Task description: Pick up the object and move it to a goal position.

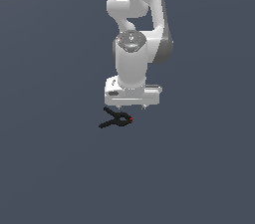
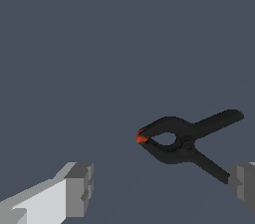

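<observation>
Spring clamp (image 1: 116, 119): black, red-orange tip, lying ungrasped on the floor. Gripper (image 1: 131, 106): just above, fingers (image 2: 79, 189) spread apart, empty. Grasp, lift and transfer outstanding; no goal marker visible.

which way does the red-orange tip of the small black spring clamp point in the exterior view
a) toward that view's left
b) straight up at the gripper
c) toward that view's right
c: the small black spring clamp has its red-orange tip at the exterior view's right end, handles splayed to the left.

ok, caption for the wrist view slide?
Open gripper above small black spring clamp with red-orange tip, not yet grasped.
</observation>
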Controlling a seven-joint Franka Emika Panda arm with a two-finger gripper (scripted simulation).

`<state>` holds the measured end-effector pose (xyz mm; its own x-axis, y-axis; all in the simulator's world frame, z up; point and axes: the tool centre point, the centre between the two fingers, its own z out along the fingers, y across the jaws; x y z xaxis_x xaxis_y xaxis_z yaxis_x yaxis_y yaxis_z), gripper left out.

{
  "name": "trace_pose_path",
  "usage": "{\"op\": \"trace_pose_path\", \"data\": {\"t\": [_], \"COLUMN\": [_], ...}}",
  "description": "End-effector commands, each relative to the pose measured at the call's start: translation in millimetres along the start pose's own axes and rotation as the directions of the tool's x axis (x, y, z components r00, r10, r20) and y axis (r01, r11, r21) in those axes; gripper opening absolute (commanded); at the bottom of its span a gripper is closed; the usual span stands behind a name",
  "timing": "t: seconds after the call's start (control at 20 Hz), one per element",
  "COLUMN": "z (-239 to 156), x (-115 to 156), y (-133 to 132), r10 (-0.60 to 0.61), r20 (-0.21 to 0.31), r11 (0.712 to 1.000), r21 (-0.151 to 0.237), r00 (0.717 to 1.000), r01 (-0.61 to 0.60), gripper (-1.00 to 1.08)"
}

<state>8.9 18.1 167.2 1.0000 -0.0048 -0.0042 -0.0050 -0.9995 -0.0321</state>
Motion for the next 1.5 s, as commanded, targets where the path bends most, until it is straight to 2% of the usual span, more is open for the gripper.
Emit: {"op": "trace_pose_path", "data": {"t": [0.0,0.5,0.95,1.45], "z": [0.0,-34.0,-29.7,-15.3], "x": [0.0,16.6,15.4,12.3], "y": [0.0,8.5,10.2,19.4], "r10": [0.0,0.012,-0.021,-0.17], "r20": [0.0,-0.066,-0.062,-0.053], "r11": [1.0,1.0,1.0,0.985], "r21": [0.0,0.013,0.007,-0.012], "r00": [1.0,0.998,0.998,0.984], "r01": [0.0,-0.011,0.021,0.17], "gripper": [1.0,1.0,1.0,1.0]}}
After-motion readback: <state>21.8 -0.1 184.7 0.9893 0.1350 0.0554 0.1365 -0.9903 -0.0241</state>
